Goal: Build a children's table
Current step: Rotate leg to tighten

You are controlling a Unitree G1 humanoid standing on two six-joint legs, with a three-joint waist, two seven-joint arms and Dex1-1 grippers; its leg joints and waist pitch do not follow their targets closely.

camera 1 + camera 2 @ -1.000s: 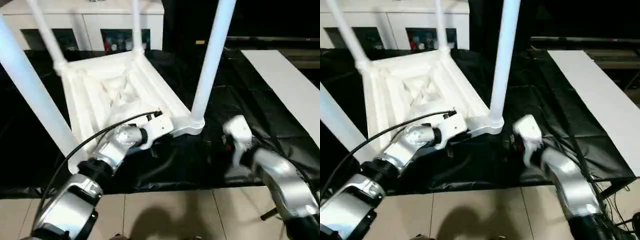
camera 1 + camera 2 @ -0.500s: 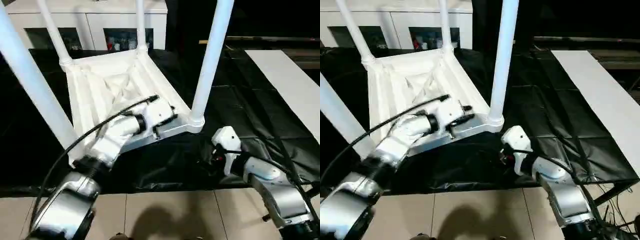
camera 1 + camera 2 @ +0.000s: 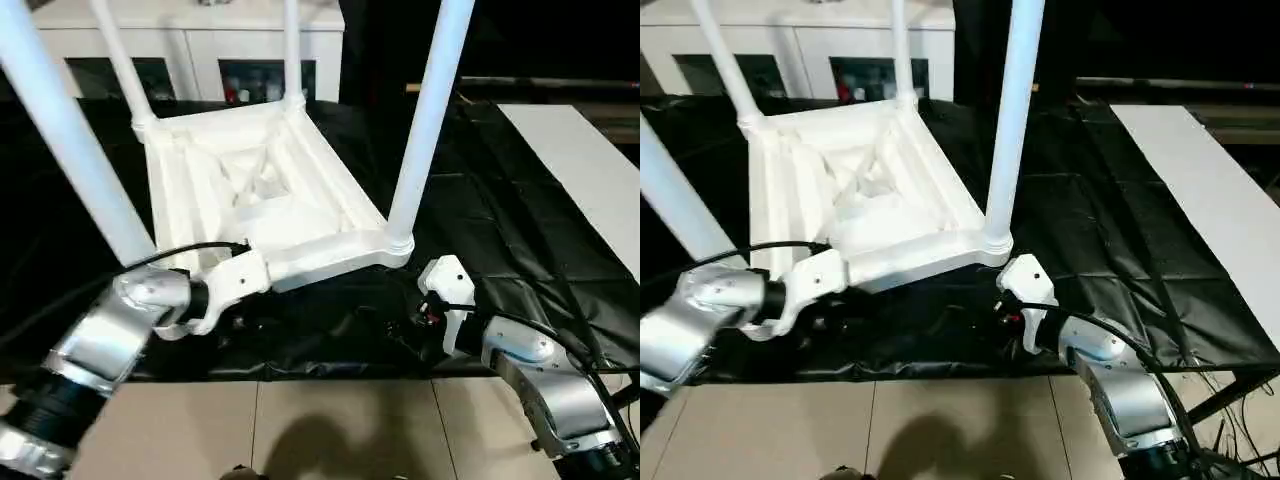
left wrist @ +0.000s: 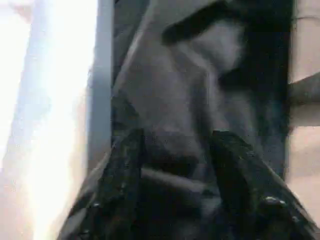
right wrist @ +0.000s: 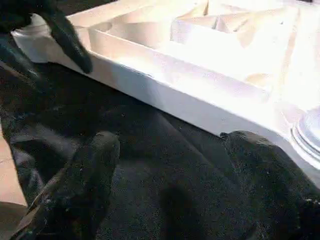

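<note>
The children's table stands upside down on the black cloth, its ribbed white tabletop (image 3: 260, 190) facing up. Legs rise from the corner sockets, the near right leg (image 3: 425, 130) and the near left leg (image 3: 70, 150) closest to me. My left gripper (image 4: 177, 140) is open over the cloth just off the tabletop's front rim (image 4: 55, 100), nothing between its fingers. Its white wrist (image 3: 235, 280) sits beside that rim. My right gripper (image 5: 175, 145) is open, low over the cloth near the front right corner, facing the rim (image 5: 190, 95).
A white cabinet (image 3: 200, 50) with glass doors stands behind the work table. A long white board (image 3: 580, 170) lies on the black cloth (image 3: 480, 200) at the right. The tiled floor (image 3: 330, 430) starts just past the work table's front edge.
My left gripper has opened, come off the tabletop's front rim and drawn back to the left and toward me. My right gripper has shifted a little beside the front right corner.
</note>
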